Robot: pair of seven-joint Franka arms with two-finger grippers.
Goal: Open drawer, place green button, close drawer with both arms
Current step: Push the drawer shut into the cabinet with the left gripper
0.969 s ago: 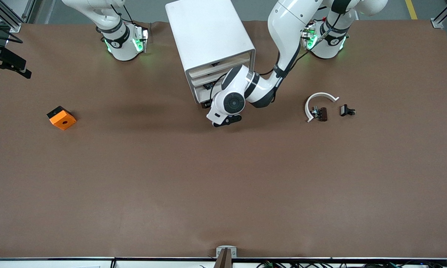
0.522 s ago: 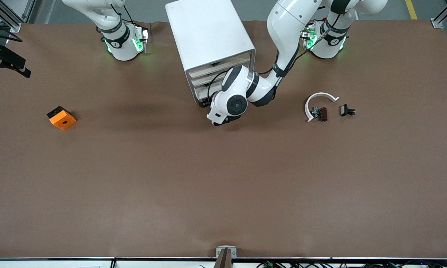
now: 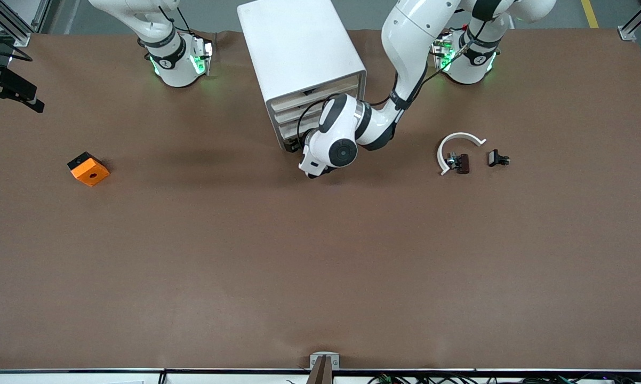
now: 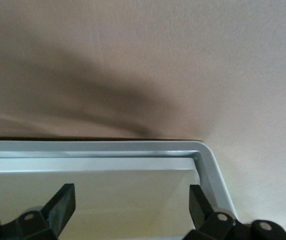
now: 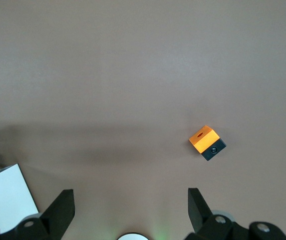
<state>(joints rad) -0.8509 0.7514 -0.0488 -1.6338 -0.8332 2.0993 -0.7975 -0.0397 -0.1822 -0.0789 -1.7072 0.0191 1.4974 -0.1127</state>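
Note:
The white cabinet (image 3: 299, 48) stands between the two arm bases, its stacked drawers (image 3: 290, 121) facing the front camera. My left arm bends down in front of it, and its wrist (image 3: 334, 149) hides the lowest drawer front. In the left wrist view my left gripper (image 4: 131, 192) is open. Its black fingertips (image 4: 65, 196) straddle a cream drawer front (image 4: 132, 200) inside the cabinet's white rim (image 4: 210, 165), touching nothing. My right gripper (image 5: 130, 195) is open and empty, held high over the table near its base. The button is out of view.
An orange cube with a round hole (image 3: 88, 169) (image 5: 204, 137) lies toward the right arm's end of the table. A white curved strip (image 3: 459, 141) with small black-brown parts (image 3: 462, 162) (image 3: 497, 158) lies toward the left arm's end. The cabinet's corner (image 5: 5, 192) shows in the right wrist view.
My left wrist has shifted a little toward the cabinet front, and the black gripper part seen below it earlier is now slightly more hidden. The right arm has not moved.

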